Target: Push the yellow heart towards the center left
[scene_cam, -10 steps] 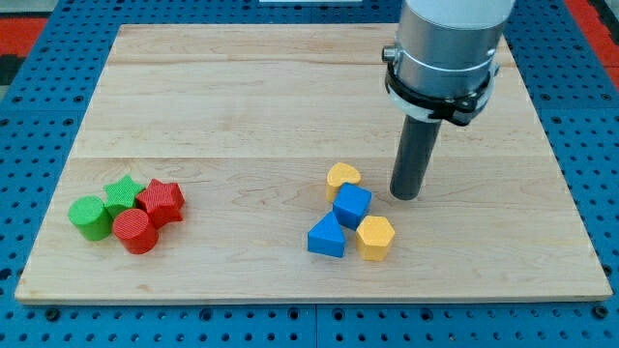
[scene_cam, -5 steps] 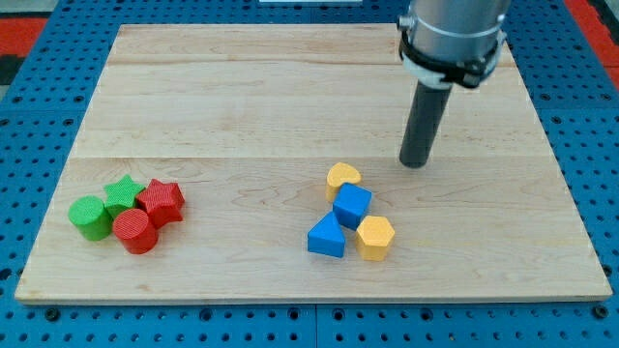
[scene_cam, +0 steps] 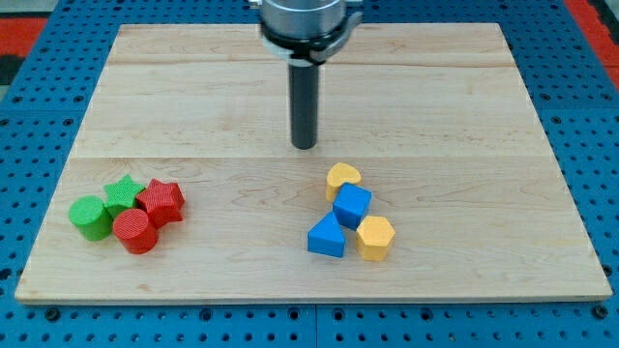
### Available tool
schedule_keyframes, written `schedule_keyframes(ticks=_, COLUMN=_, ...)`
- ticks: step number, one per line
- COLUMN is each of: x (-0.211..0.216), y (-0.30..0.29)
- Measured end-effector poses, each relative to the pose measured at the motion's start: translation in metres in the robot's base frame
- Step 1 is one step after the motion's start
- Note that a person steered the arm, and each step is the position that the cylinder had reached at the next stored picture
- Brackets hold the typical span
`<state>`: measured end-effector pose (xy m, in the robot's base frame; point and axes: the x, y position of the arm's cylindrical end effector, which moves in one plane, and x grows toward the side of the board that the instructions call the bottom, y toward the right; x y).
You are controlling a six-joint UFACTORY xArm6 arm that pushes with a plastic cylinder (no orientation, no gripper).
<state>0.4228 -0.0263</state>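
The yellow heart (scene_cam: 342, 178) lies on the wooden board (scene_cam: 193, 106), right of centre, at the top of a small cluster. It touches a blue cube (scene_cam: 352, 205) just below it. My tip (scene_cam: 304, 146) rests on the board above and to the left of the heart, a short gap away, not touching it.
A blue triangle (scene_cam: 327, 236) and a yellow hexagon (scene_cam: 375, 237) sit below the cube. At the view's lower left are a green cylinder (scene_cam: 90, 217), a green star (scene_cam: 123, 192), a red star (scene_cam: 162, 200) and a red cylinder (scene_cam: 134, 231).
My tip moved from the right of the yellow heart up and then left, ending above and left of it. No block has moved.
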Motion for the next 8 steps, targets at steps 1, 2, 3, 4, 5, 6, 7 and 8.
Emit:
schedule_keyframes(ticks=1, x=0.018, y=-0.035)
schedule_keyframes(ticks=2, x=0.063, y=-0.037)
schedule_keyframes(ticks=3, x=0.093, y=-0.026)
schedule_keyframes(ticks=4, x=0.093, y=0.006)
schedule_keyframes(ticks=5, x=0.093, y=0.037)
schedule_keyframes(ticks=6, x=0.091, y=0.056)
schedule_keyframes(ticks=7, x=0.076, y=0.061)
schedule_keyframes(ticks=8, x=0.052, y=0.061)
